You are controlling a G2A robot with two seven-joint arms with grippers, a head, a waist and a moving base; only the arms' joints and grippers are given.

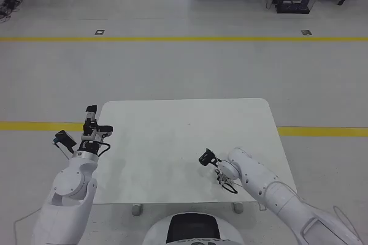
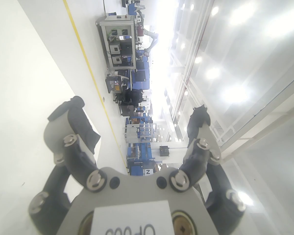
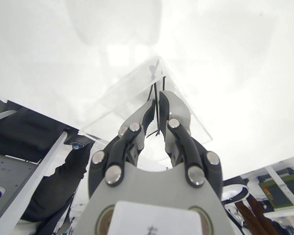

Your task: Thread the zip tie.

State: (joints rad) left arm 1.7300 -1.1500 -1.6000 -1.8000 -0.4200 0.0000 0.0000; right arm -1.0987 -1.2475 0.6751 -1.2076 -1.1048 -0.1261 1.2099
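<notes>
My right fingers (image 3: pixel 165 110) are closing on the thin black plastic zip tie (image 3: pixel 157 117), which may twist aside; my left fingers (image 2: pixel 74 127) gape empty

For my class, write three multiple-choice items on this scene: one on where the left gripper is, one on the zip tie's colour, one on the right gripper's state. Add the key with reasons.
1. Where is the left gripper relative to the table?
A. Over its middle
B. By its left edge
C. By its far right corner

2. What colour is the zip tie?
A. Black
B. White
C. Red

3. What state is the right gripper in?
A. Wide open, holding nothing
B. Shut on a cloth
C. Closing on the zip tie

Key:
1 B, since the top view shows it at the left edge, off the middle.
2 A, since the right wrist view shows a thin black strip.
3 C, since in that view the fingers are drawing together with the strip between them.
</notes>
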